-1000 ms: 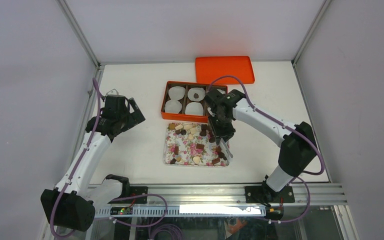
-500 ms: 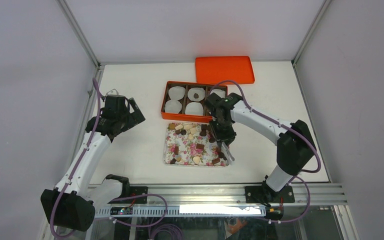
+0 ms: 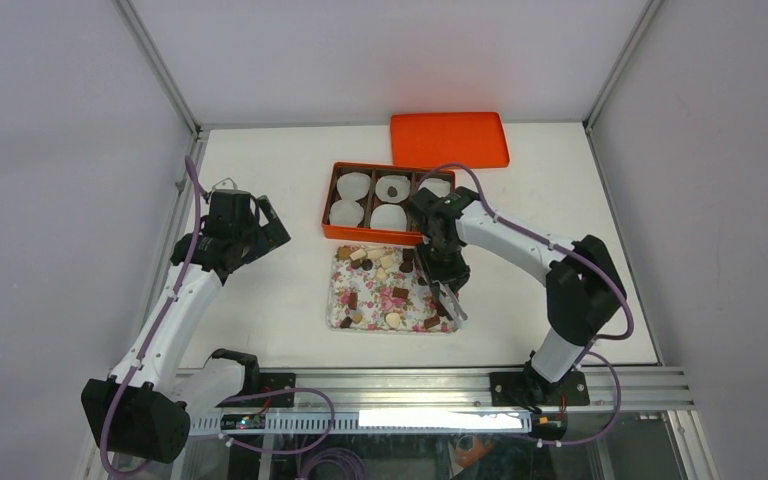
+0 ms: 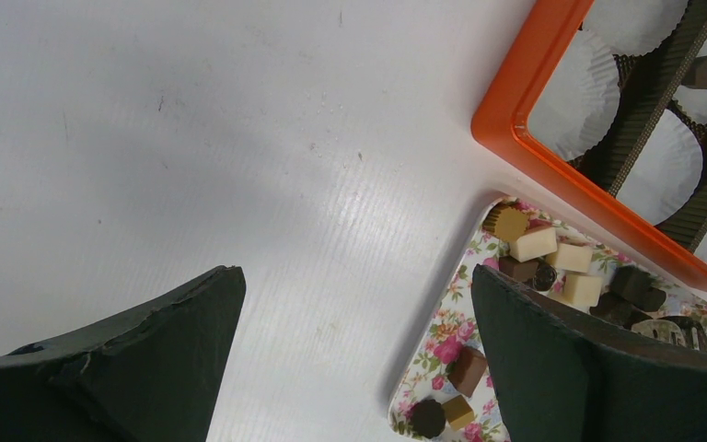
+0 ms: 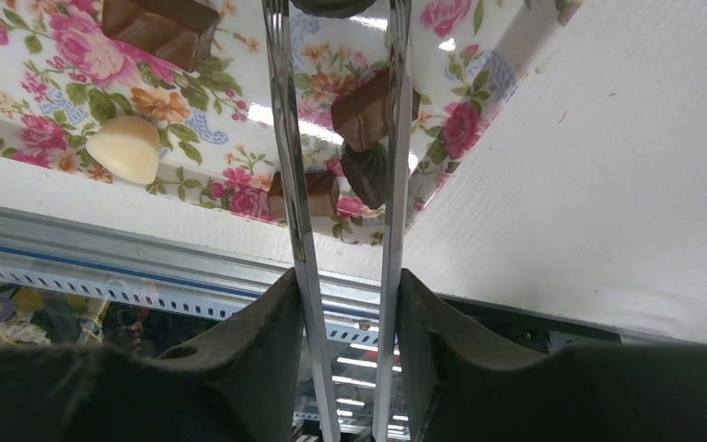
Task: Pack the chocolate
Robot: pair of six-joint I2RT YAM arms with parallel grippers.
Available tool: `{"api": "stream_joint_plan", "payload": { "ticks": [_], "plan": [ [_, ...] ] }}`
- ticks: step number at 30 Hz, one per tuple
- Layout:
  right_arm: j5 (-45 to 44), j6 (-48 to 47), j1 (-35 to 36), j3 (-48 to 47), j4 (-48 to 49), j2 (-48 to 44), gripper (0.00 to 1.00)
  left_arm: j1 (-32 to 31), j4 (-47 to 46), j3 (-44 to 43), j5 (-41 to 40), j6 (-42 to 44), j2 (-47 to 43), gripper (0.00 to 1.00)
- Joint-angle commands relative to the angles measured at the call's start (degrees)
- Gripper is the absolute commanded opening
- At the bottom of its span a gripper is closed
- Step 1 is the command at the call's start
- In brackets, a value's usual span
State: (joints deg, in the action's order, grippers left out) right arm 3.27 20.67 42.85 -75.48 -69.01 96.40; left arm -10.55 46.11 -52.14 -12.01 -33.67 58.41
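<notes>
The chocolate point(image 3: 392, 293) lies as many small brown, tan and cream pieces on a flower-print tray point(image 3: 340, 300). One dark piece point(image 3: 392, 189) sits in a white paper cup in the orange box point(image 3: 330, 232). My right gripper point(image 3: 438, 268) is shut on metal tongs point(image 3: 452, 303) that reach over the tray's right part. In the right wrist view the tongs point(image 5: 287, 138) run out from the gripper point(image 5: 345, 276), with a dark piece point(image 5: 334, 5) between their tips at the frame's top edge. My left gripper point(image 4: 354, 276) is open and empty over the table, left of the tray point(image 4: 442, 341).
The orange lid point(image 3: 449, 138) lies behind the box at the back. The box holds several white pleated cups point(image 3: 348, 185) between dark dividers. The tray's near right corner point(image 5: 506, 55) is close to the table's front rail.
My right wrist has shifted a little left and down over the tray's right side, tongs still in its grip. The left arm has not moved.
</notes>
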Motion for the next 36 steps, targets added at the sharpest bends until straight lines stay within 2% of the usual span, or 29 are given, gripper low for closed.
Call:
{"api": "stream_joint_plan", "payload": {
  "ticks": [1, 13, 21, 25, 36],
  "plan": [
    [-0.5, -0.7, 0.0, -0.7, 0.8, 0.4, 0.41, -0.3, -1.9, -0.5, -0.9, -0.5, -1.6, 0.99],
    [-1.6, -1.4, 0.9, -0.8, -0.8, 2.2, 0.41, -0.3, -1.9, -0.2, -1.0, -0.7, -1.5, 0.99],
    [-1.4, -1.6, 0.9, -1.7, -1.3, 1.8, 0.18, -0.3, -1.9, -0.2, -1.0, -0.8, -1.6, 0.99],
    [-1.3, -1.6, 1.0, -2.6, -2.0, 0.9, 0.0, -0.4, -1.9, -0.1, -1.1, -0.7, -1.9, 0.99],
    [-0.7, -1.6, 1.1, -4.9, -3.8, -1.1, 0.0, -0.3, -1.9, 0.0, -1.3, -0.7, -1.8, 0.99]
  ]
}}
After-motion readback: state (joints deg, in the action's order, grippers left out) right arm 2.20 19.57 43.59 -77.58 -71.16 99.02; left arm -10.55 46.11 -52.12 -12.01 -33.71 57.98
